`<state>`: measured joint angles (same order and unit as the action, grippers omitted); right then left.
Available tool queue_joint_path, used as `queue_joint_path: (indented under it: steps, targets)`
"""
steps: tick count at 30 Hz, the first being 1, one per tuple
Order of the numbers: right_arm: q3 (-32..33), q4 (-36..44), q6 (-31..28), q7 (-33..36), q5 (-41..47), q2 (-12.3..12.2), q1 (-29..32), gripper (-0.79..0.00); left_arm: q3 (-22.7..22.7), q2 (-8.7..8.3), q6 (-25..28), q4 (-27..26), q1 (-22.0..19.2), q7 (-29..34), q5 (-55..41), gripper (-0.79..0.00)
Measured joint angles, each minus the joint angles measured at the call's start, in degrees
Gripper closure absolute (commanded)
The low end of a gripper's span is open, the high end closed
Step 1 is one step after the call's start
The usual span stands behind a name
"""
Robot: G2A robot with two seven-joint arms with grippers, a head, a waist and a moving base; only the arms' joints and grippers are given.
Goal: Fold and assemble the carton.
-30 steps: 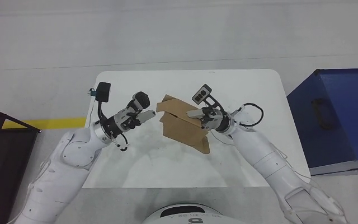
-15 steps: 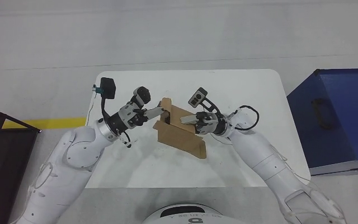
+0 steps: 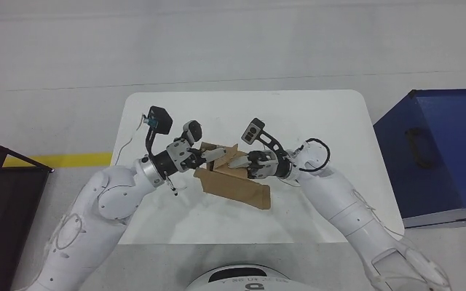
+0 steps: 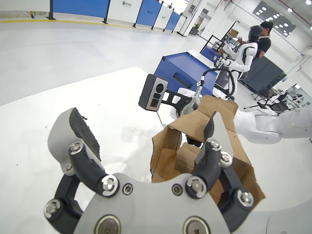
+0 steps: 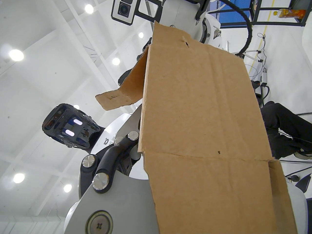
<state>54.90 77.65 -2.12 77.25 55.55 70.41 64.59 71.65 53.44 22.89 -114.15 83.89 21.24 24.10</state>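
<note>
Tucking the flap (image 4: 219, 105), I'd judge: carton (image 3: 237, 182) half-open over the table (image 3: 320, 124), right gripper (image 3: 242, 163) jaws pinching its wall, left gripper (image 4: 145, 120) jaws spread at the flap, so push inward along the crease, right grip held firm.

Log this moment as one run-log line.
step: fold carton | left end effector: open, at carton's open end | right end effector: shut on carton | carton: flaps not yet closed

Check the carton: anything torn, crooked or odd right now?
Yes. The carton is skewed to the table edges and half formed, and its open end's flap edges are ragged and creased. One finger of the open left gripper is against that flap.
</note>
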Motion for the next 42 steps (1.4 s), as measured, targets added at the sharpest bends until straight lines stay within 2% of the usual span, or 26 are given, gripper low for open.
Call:
queue_joint_path:
  steps: [5, 15, 21, 26, 31, 39, 42]
  targets:
    - [1.0, 0.0, -0.4, 1.1, 1.0, -0.1, 0.6, 0.0, 2.2, -0.09, 3.4, 0.1, 1.8, -1.7, -2.8, -0.785]
    - [3.3, -1.1, -1.9, 5.0, 7.4, 0.1, 1.6, 0.0, 9.6, -0.8, 13.4, 0.3, 8.6, -3.6, -4.6, -0.785]
    - [2.4, -1.6, -1.0, 3.0, 4.9, 0.4, 1.0, 0.0, 10.2, -0.7, 15.6, -0.5, 10.1, -4.6, -4.4, -0.785]
    - [2.1, -1.6, -0.4, 2.3, 4.3, 0.6, 0.7, 0.0, 8.7, -0.43, 11.4, -2.3, 9.0, -2.8, 0.3, -0.785]
    - [2.3, -1.4, -0.2, 2.5, 4.1, 0.7, 0.9, 0.0, 5.4, 0.16, 3.7, -2.6, 6.5, -1.0, 5.4, -0.785]
    - [2.2, -1.0, 0.3, 2.1, 3.5, 0.9, 0.9, 0.0, 1.9, 0.64, 3.4, -1.7, 3.6, 2.3, 6.4, -0.785]
    - [2.2, -1.0, 0.3, 2.2, 3.6, 0.9, 0.8, 0.0, 1.5, 0.85, 3.5, -1.1, 3.4, 1.3, 5.3, -0.785]
